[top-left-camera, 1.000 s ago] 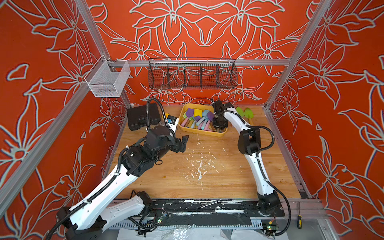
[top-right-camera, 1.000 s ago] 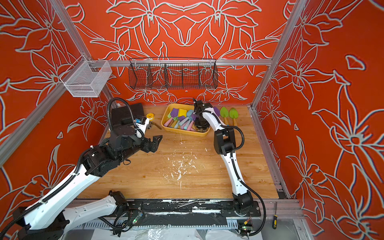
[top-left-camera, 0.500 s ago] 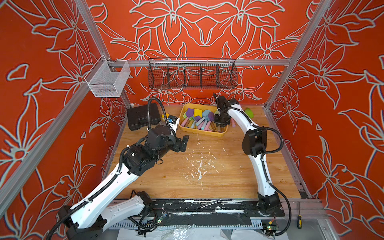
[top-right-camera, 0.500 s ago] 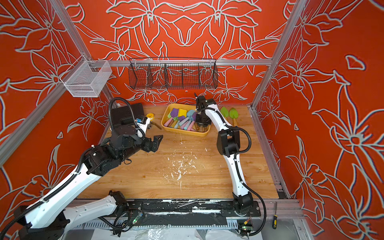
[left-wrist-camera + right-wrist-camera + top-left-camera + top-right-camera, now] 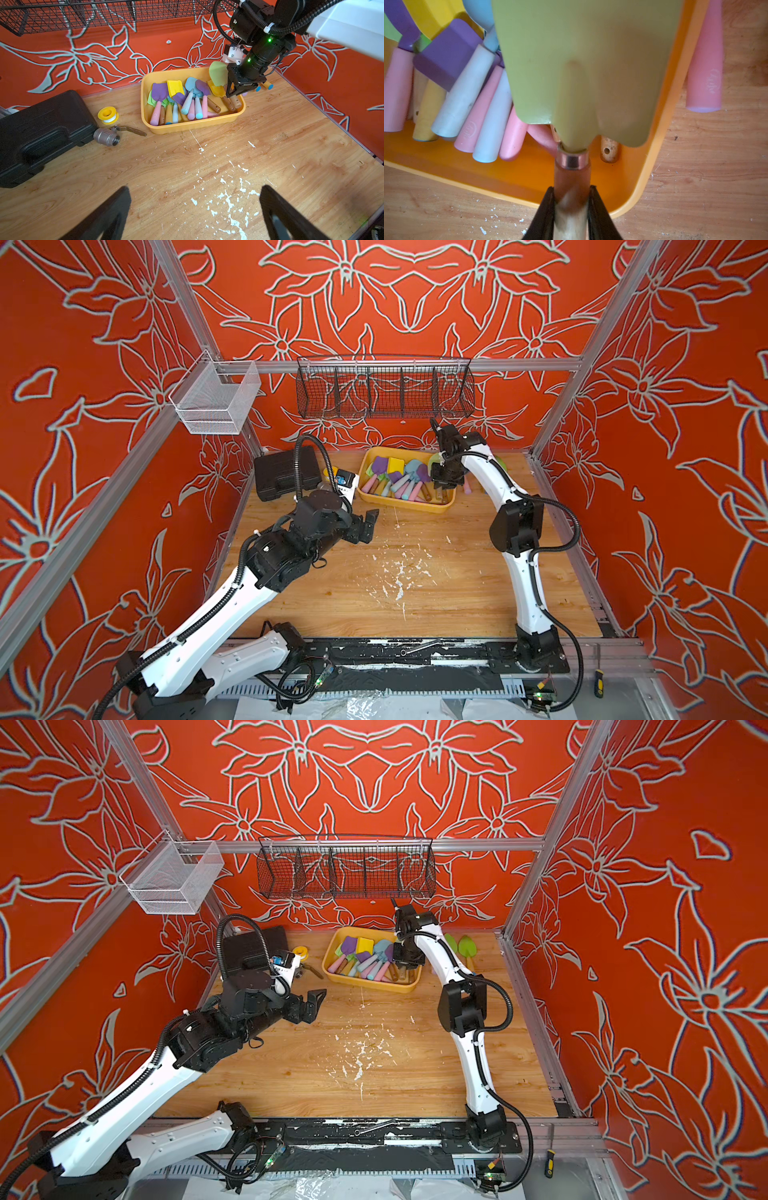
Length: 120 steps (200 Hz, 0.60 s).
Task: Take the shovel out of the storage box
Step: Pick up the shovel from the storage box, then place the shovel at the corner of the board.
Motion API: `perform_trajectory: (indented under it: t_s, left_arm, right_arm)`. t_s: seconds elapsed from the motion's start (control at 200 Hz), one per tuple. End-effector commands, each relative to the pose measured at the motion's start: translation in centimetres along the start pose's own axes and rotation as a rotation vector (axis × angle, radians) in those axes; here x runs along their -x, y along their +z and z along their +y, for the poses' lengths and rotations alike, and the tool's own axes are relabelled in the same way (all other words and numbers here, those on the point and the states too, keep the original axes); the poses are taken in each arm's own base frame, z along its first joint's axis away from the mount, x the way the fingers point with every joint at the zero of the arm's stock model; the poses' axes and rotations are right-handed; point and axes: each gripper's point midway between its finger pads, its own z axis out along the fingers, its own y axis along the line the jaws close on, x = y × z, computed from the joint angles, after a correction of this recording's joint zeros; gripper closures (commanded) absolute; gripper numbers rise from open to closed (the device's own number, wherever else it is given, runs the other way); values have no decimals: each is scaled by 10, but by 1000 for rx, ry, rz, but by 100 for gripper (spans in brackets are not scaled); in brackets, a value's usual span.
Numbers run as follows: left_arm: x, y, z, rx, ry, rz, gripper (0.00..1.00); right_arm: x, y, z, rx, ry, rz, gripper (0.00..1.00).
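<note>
The storage box (image 5: 401, 506) is a shallow yellow-orange tub at the back of the table, holding several pastel shovels (image 5: 180, 97). My right gripper (image 5: 572, 193) is shut on the wooden handle of a shovel with a green blade (image 5: 583, 68). It holds that shovel raised over the box's right end (image 5: 239, 110), blade uppermost (image 5: 218, 72). In both top views the right gripper (image 5: 442, 485) (image 5: 405, 965) hangs over that end. My left gripper (image 5: 194, 189) stands open over bare wood, well in front of the box's left end (image 5: 370, 522).
A black tool case (image 5: 41, 133), a yellow tape roll (image 5: 108, 113) and a metal valve (image 5: 108, 137) lie left of the box. Green shovels (image 5: 467, 946) and a pink handle (image 5: 705, 68) lie on the table right of it. Wire baskets (image 5: 384, 387) (image 5: 216, 400) hang above.
The right arm has stayed over the box's right end and its wrist has risen, carrying the green shovel up from among the others. The left arm has not moved.
</note>
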Motion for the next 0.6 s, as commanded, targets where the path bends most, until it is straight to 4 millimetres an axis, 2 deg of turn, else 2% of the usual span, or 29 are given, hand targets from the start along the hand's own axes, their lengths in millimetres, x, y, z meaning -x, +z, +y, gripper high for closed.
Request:
perform_trajectory:
  t_s: [0.0, 0.14, 0.275, 0.355, 0.37, 0.435, 0.455, 0.595]
  left_arm:
    - [5, -2, 1, -3, 2, -20, 3]
    - [5, -2, -1, -10, 3, -20, 3]
    - [4, 1, -3, -18, 5, -17, 3]
    - [5, 1, -4, -23, 6, -21, 3]
    - [6, 1, -4, -25, 5, -23, 3]
    - [7, 0, -5, -32, 7, -27, 3]
    - [2, 10, -7, -28, 14, 2, 3]
    - [3, 16, -10, -36, 20, 12, 3]
  right_arm:
    - [5, -28, -1, 38, -25, -48, 100]
    - [12, -43, -14, 68, -41, -89, 100]
    - [16, -58, -43, 47, -67, -145, 100]
    - [13, -64, -72, 32, -47, -152, 100]
    - [19, -67, -77, 36, -42, -178, 100]
    - [18, -72, -103, 26, -18, -198, 100]
    - [18, -74, -112, 18, -12, -203, 100]
    - [13, -84, -163, -47, -18, -231, 100]
